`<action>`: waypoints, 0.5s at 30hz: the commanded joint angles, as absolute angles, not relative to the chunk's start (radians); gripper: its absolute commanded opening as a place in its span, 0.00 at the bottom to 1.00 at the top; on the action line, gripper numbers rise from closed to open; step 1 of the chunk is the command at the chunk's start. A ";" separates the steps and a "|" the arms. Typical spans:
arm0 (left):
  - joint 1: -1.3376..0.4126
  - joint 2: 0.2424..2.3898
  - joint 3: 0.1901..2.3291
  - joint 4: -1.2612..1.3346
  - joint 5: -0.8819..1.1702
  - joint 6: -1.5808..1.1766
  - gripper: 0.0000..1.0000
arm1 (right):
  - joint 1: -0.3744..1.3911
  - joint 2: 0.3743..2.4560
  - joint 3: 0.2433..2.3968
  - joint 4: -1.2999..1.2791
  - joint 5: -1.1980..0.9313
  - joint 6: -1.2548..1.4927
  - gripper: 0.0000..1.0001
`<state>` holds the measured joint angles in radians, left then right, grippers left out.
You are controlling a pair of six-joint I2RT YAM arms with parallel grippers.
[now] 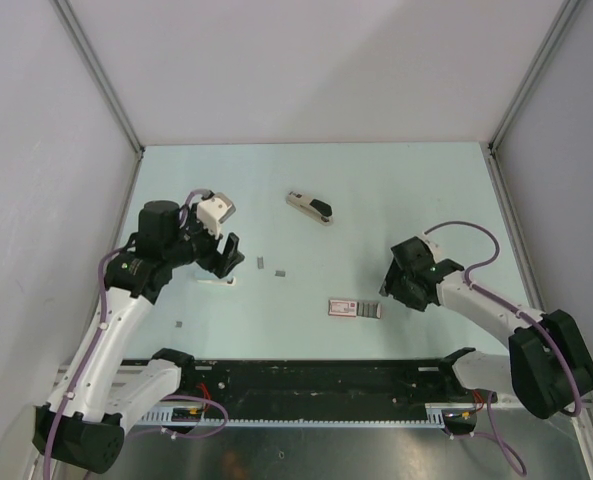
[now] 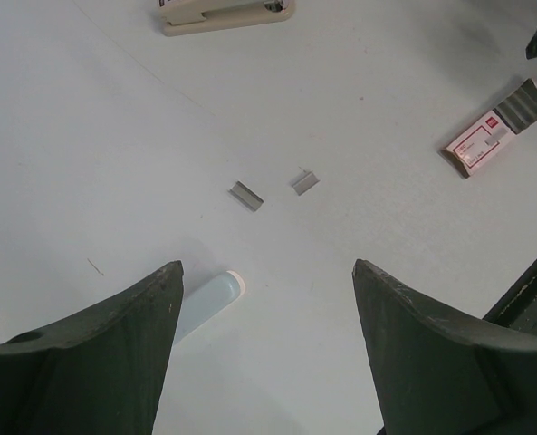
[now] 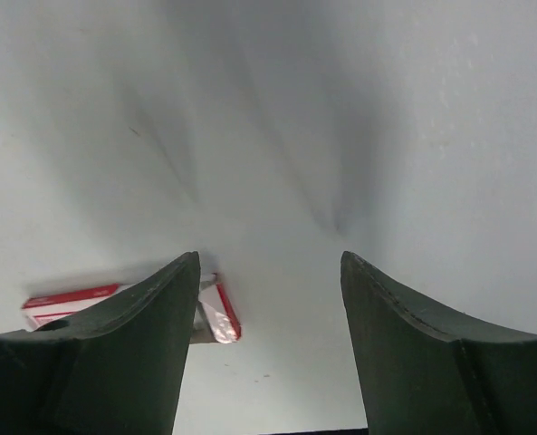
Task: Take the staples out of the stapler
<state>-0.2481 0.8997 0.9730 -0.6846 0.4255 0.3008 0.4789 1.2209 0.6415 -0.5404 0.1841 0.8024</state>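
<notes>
The desk [image 1: 426,200] is a pale blue-green sheet, matte and faintly scuffed. Plain grey-white walls [image 1: 306,70] joined by metal corner strips box it in on three sides, and a black rail [image 1: 306,385] runs along its near edge. The stapler [image 1: 309,207] lies flat towards the back, near the middle, well apart from both arms. Two short staple strips [image 2: 246,196] lie loose on the bare surface between it and the left fingers [image 2: 150,317], which hang spread wide, gripping nothing, above a small pale cylinder [image 2: 209,301]. A pink-and-white staple box [image 1: 356,308] rests nearer the front, just beside the right fingers [image 3: 159,326], likewise parted and holding nothing.
</notes>
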 commanded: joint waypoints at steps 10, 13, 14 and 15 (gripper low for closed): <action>-0.242 0.879 1.018 -0.713 0.400 0.347 0.81 | 0.488 1.265 0.591 -0.455 0.101 0.849 0.68; -0.243 0.874 1.013 -0.717 0.395 0.354 0.81 | 0.494 1.290 0.591 -0.434 0.098 0.863 0.68; -0.243 0.871 1.010 -0.717 0.395 0.354 0.81 | 0.497 1.297 0.591 -0.430 0.097 0.867 0.68; -0.243 0.870 1.008 -0.718 0.395 0.355 0.81 | 0.501 1.303 0.591 -0.426 0.094 0.872 0.68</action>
<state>-0.2481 0.8944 0.9821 -0.7105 0.3958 0.3290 0.4858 1.2572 0.5991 -0.4725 0.1173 0.8322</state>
